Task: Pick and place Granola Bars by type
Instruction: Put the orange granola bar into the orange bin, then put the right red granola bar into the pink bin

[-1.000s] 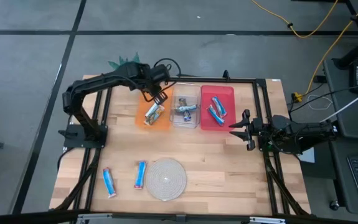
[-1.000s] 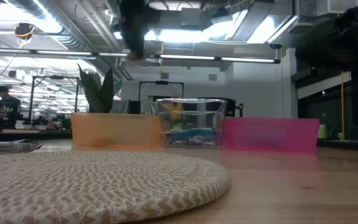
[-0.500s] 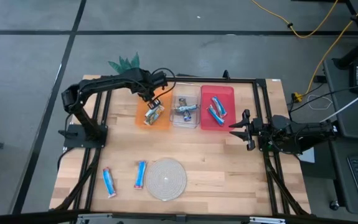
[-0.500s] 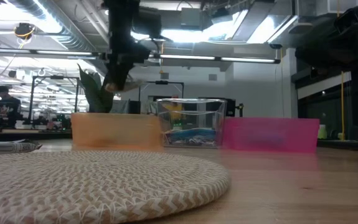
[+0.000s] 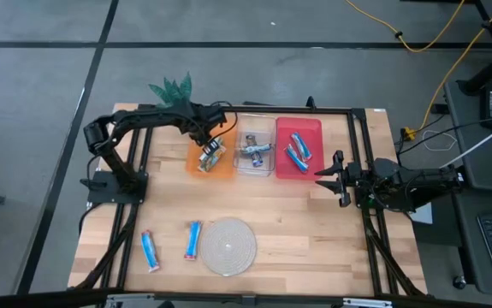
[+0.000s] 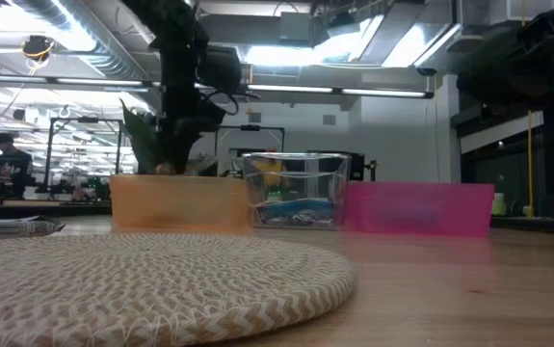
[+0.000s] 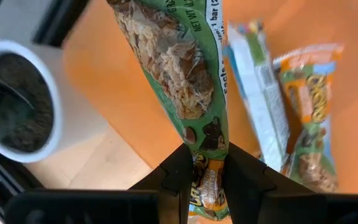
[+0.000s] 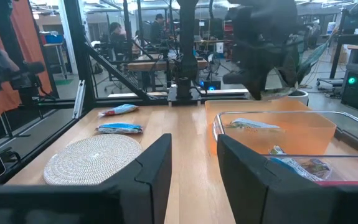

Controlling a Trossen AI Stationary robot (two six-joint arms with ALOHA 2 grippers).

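We see a pale wooden table (image 5: 314, 231) with black rails running along its sides, standing on a grey floor crossed by dark lines. At the far edge sits a row of three bins: an orange bin (image 5: 199, 164), a clear bin (image 5: 239, 164) and a red bin (image 5: 311, 128). The left gripper (image 5: 209, 147) is just above the orange bin, clenched on the end of a green-and-tan granola bar (image 7: 177, 62), which hangs from its fingers (image 7: 172, 180) over the orange floor. Two more bars, one white and one orange-and-tan, lie flat in that bin beside it. A small white pot with dark soil (image 7: 20, 102), carrying a spiky green plant (image 5: 170, 86), stands just outside the bin's corner.

The clear bin holds silvery-and-blue bars (image 5: 254, 151), and the red bin holds two bright blue bars (image 5: 298, 147). Near the front edge, two other blue bars (image 5: 171, 245) lie on bare wood just beside a round woven mat (image 5: 229, 246).

The right gripper (image 5: 330, 176) waits near the red bin's front corner, fingers spread apart and holding nothing.

Beyond the table, the low view shows a workshop with bright ceiling strip lights (image 6: 286, 89), exposed ducts and benches; a seated person (image 6: 5, 154) shows far off at one side. A yellow cable (image 5: 425, 38) trails across the floor.
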